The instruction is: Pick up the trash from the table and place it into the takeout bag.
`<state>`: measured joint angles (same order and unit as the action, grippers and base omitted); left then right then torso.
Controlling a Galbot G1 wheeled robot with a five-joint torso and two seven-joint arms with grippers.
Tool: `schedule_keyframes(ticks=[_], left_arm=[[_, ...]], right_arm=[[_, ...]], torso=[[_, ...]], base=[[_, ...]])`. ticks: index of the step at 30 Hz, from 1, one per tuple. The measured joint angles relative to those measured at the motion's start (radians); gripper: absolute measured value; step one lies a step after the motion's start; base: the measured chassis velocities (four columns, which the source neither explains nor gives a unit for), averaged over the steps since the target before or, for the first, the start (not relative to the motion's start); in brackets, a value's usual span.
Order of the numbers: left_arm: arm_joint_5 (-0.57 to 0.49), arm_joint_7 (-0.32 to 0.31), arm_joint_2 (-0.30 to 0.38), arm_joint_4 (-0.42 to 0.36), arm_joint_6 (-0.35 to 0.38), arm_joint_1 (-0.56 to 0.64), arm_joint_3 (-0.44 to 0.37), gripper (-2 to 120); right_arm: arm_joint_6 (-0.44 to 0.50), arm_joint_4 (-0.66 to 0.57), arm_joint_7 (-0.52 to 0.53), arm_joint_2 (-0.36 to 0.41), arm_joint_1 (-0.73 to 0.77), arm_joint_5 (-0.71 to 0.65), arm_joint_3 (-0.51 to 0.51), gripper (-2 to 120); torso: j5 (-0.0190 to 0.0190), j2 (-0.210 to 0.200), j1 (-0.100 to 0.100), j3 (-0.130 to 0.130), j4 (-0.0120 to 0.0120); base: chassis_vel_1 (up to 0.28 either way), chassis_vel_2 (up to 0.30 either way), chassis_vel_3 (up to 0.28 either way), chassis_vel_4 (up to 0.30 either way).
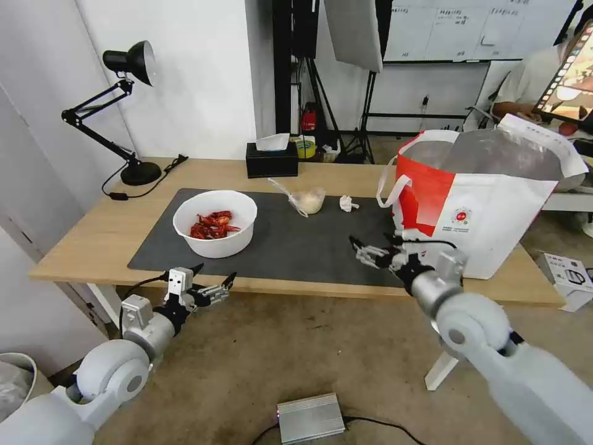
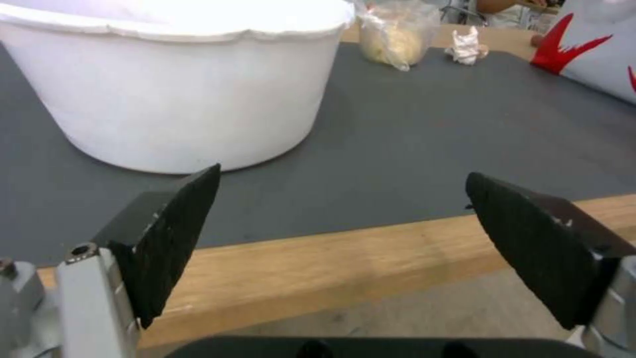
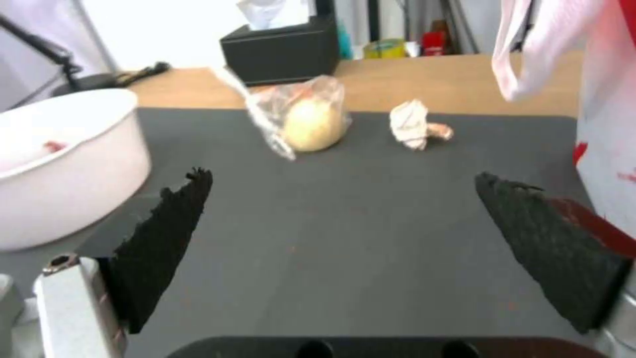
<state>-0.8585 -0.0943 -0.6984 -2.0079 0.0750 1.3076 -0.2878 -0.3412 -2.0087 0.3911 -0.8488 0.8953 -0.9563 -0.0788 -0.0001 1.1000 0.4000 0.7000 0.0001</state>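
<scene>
The trash lies on the dark mat point(image 1: 296, 247) of the table point(image 1: 92, 241): a white bowl of red crayfish shells point(image 1: 215, 222) at the left, a small clear plastic bag with something pale and round inside in the middle, and a crumpled white tissue point(image 1: 348, 203) beside it. The white and red takeout bag point(image 1: 488, 204) stands open at the table's right end. My left gripper point(image 1: 215, 273) hangs open just off the front edge, below the bowl point(image 2: 179, 84). Over the mat's right part, close to the bag, my right gripper point(image 1: 370, 242) is open and empty, facing the small bag and tissue point(image 3: 414, 124).
A black desk lamp point(image 1: 126, 111) stands at the back left and a black tissue box point(image 1: 272, 159) at the back middle. On the floor lie a silver box point(image 1: 310, 417) in front and a carton point(image 1: 568, 278) at the right. Light stands crowd the room behind.
</scene>
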Motion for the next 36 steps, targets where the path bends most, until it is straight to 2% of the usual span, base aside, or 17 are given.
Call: schedule_keyframes(ticks=[1, 4, 8, 19, 28, 36], left_arm=[[0.0, 0.0, 0.0, 0.0, 0.0, 0.0, 0.0, 100], [0.005, -0.001, -0.004, -0.002, 0.001, 0.003, -0.002, 100], [0.005, -0.001, -0.003, -0.002, 0.002, -0.001, -0.002, 100], [-0.001, 0.003, 0.005, 0.013, 0.003, -0.025, 0.012, 100], [0.0, 0.004, -0.001, 0.023, 0.003, -0.027, 0.019, 100], [0.0, 0.005, -0.005, 0.024, 0.003, -0.025, 0.016, 100]], right_arm=[[0.0, 0.0, 0.0, 0.0, 0.0, 0.0, 0.0, 100], [-0.032, 0.042, 0.117, -0.029, -0.104, -0.001, 0.096, 100], [-0.064, 0.081, 0.169, -0.054, -0.174, -0.002, 0.147, 100], [-0.125, 0.215, 0.247, -0.136, -0.318, -0.009, 0.238, 100], [-0.141, 0.414, 0.296, -0.237, -0.454, -0.01, 0.317, 100], [-0.142, 0.587, 0.299, -0.31, -0.543, 0.007, 0.358, 100]], torso=[[0.0, 0.0, 0.0, 0.0, 0.0], [-0.0001, 0.0, 0.0, 0.0, 0.0], [0.0, 0.0, 0.0, 0.0, 0.0], [0.0, 0.0, 0.0, 0.0, -0.0002], [0.0, 0.0, 0.0, 0.0, -0.0001], [0.0, 0.0, 0.0, 0.0, 0.0]], base=[[0.0, 0.0, 0.0, 0.0], [0.0, 0.0, 0.0, 0.0], [0.0, 0.0, 0.0, 0.0], [0.0, 0.0, 0.0, 0.0], [0.0, 0.0, 0.0, 0.0], [0.0, 0.0, 0.0, 0.0]])
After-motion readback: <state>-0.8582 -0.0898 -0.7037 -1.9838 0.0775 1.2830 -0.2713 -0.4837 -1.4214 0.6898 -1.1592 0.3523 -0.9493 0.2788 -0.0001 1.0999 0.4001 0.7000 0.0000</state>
